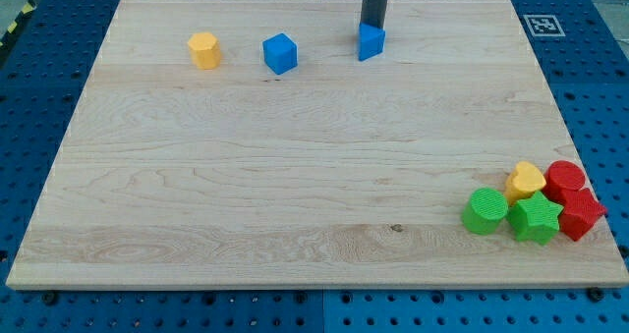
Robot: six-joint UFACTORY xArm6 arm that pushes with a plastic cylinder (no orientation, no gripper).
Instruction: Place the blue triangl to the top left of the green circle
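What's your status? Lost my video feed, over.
My tip at the blue triangle's top edge, view's top. Green circle far off, bottom right, clustered with other blocks. Path between looks clear.

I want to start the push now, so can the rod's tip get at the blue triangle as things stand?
Probably yes. My tip already sits at the blue triangle, on its upper side in the view, seemingly touching. Nothing stands between them; the blue cube lies apart to the view's left.
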